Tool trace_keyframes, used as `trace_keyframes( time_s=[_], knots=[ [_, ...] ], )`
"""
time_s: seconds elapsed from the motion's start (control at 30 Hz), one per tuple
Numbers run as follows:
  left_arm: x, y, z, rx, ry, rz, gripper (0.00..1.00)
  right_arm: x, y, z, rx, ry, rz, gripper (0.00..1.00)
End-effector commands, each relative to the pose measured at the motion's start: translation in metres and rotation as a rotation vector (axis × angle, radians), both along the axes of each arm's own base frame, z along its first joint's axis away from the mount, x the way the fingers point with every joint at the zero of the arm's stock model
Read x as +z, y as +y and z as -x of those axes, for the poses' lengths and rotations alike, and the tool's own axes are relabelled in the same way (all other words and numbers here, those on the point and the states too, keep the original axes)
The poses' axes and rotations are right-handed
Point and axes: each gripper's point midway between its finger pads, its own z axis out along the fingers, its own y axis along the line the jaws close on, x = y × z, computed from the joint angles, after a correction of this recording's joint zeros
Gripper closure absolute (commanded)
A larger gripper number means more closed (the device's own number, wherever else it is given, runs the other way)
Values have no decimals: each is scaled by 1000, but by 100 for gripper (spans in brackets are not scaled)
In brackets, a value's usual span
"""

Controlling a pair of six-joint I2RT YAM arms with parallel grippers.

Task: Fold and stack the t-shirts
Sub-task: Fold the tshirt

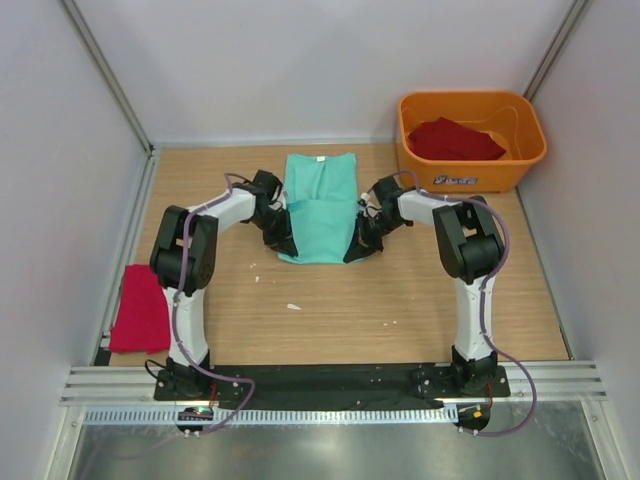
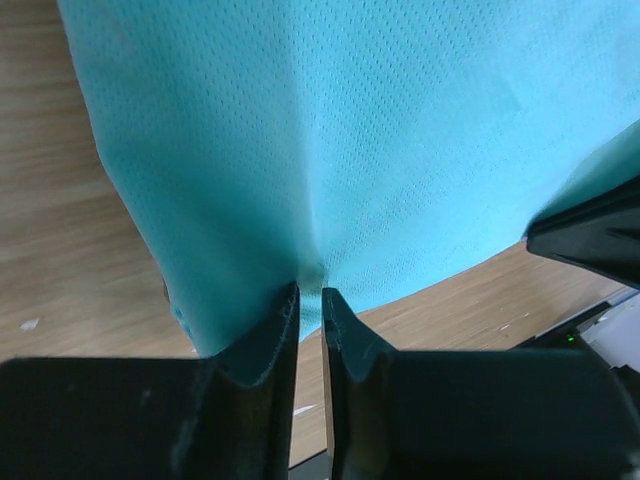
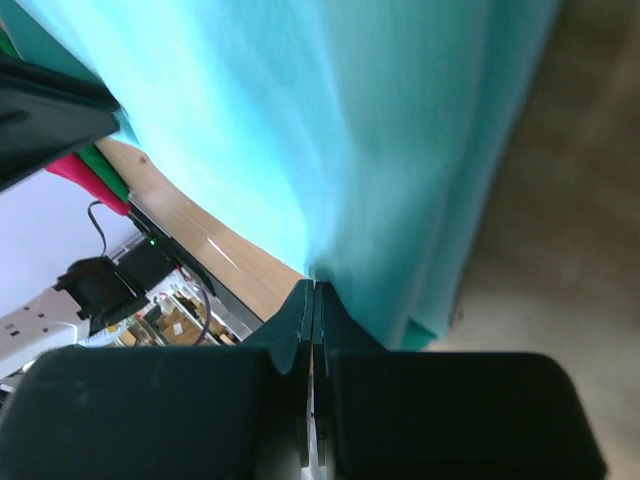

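left gripper [image 2: 310,300], jaws narrow, pinches mint-green t-shirt [image 1: 320,200] hem; right gripper [image 3: 312,295] clamped tight on same hem; red t-shirt [image 1: 140,308] well apart at left; second red t-shirt [image 1: 455,140] in orange tub [image 1: 470,100]

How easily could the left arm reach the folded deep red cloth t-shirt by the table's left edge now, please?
Probably not yet: the left end effector is shut on the mint-green cloth t-shirt and must release first.

Two arms reach forward over the worktop, elbows bowed outward.
Left hand [image 1: 281,240] and right hand [image 1: 361,246] each clamp a near corner of the mint-green t-shirt [image 1: 320,195], fingers almost together.
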Motion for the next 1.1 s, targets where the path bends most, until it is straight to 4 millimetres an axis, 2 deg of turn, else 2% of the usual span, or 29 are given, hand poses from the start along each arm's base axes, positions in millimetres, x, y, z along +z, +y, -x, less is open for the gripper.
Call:
trace_keyframes(
  time_s=[0.0,0.07,0.13,0.23,0.3,0.4,0.43,0.53,0.57,0.63,0.67,0.7,0.8,0.83,0.93,0.97,1.0,1.07],
  knots=[
    [39,7,-2,-27,-114,-3,82,32,-4,6,12,-98,0,99],
    [55,3,0,-19,-126,28,77,50,-5,9,12,-123,-7,99],
    [74,-4,2,-23,-145,78,74,58,-5,8,3,-132,-14,99],
    [81,-11,3,-25,-130,123,73,62,0,0,-16,-139,-31,99],
    [70,-9,5,-24,-101,108,74,55,8,-7,-21,-122,-59,99],
    [48,-2,11,-20,-73,65,78,42,9,-15,-33,-110,-54,99],
    [33,4,19,-16,-42,40,79,37,8,-15,-29,-111,-48,99],
    [11,14,23,-11,-40,-2,81,21,0,-10,-43,-101,-28,99],
    [2,19,29,-7,-25,-22,81,9,-6,0,-50,-71,-9,99],
    [-8,26,35,-2,-14,-53,82,1,-13,5,-62,-66,-1,99],
    [-15,29,45,-4,11,-62,82,-9,-20,18,-66,-35,19,99],
    [-16,30,49,-5,17,-62,82,-12,-24,22,-69,-30,25,99],
    [-11,30,68,-18,38,-40,82,-12,-36,44,-54,-23,67,99],
    [-4,29,72,-24,37,-23,82,3,-37,46,-53,-53,59,99],
    [30,22,77,-35,-17,40,79,23,-43,50,-57,-95,80,99],
    [39,21,74,-34,-40,50,75,40,-41,39,-66,-151,69,98],
    [53,19,68,-34,-86,65,72,48,-39,31,-73,-175,63,97],
    [72,13,45,-26,-160,88,68,68,-31,5,-97,-251,36,94]
  ],
)
